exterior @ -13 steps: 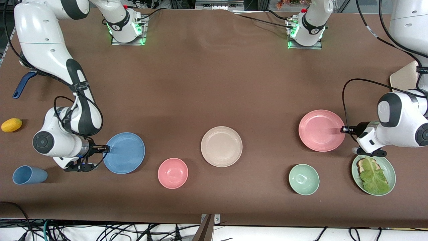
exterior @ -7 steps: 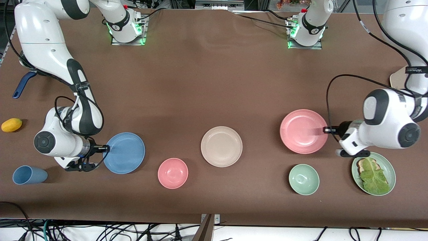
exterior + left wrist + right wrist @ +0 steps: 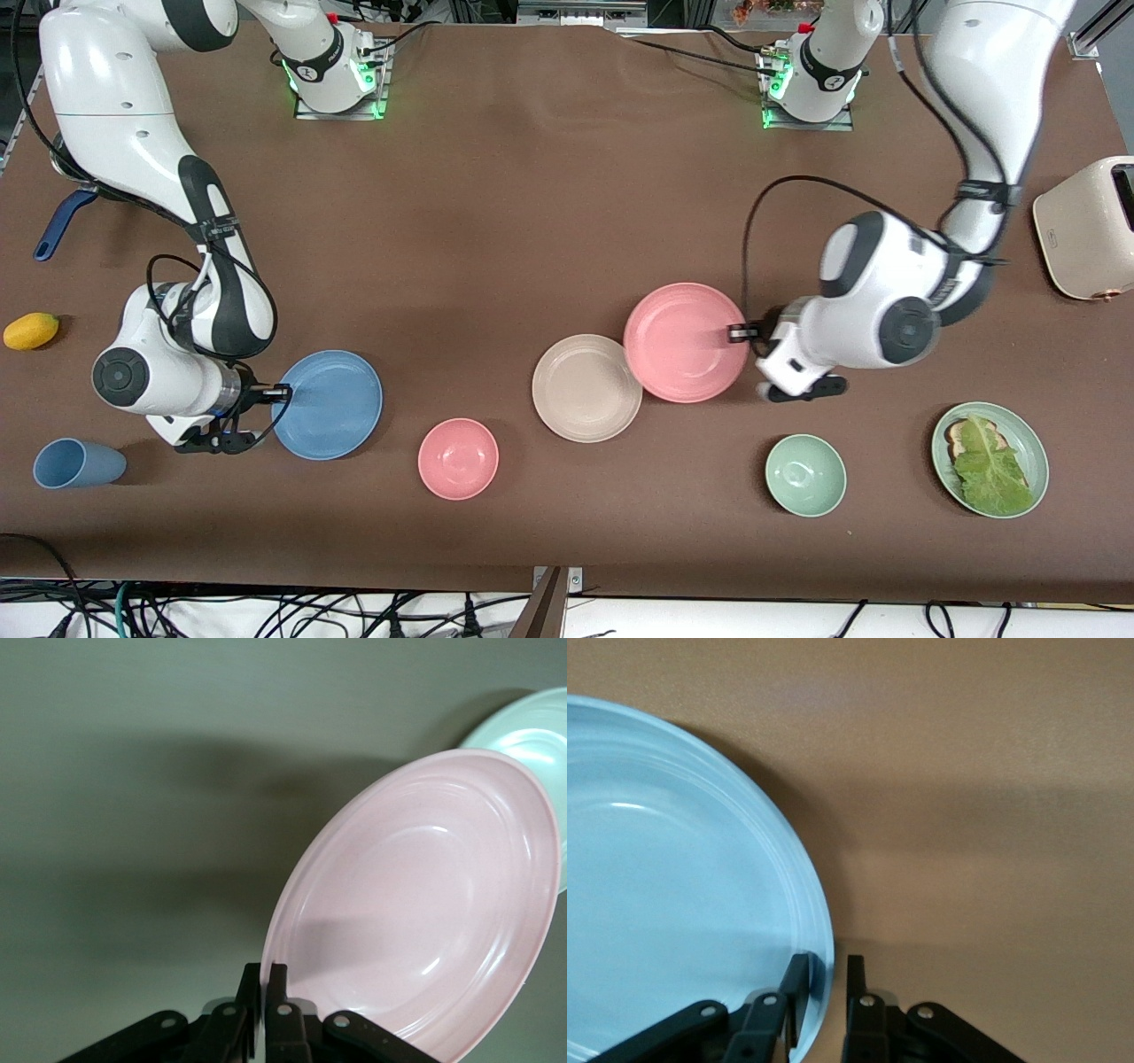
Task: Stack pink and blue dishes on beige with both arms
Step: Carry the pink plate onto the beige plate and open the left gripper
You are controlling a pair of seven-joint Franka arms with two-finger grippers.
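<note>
Pink plate (image 3: 684, 354) moved (L gripper (image 3: 738, 333) clamped) over beige plate (image 3: 586, 387) edge

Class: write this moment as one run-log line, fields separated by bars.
left gripper: shut on pink plate, overlapping beige plate | right gripper: straddling blue plate rim, plate on table

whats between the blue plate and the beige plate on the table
Mostly bare brown tabletop, per the front view. The pink bowl sits near that gap, but nearer the camera than both the blue plate and the beige plate.
</note>
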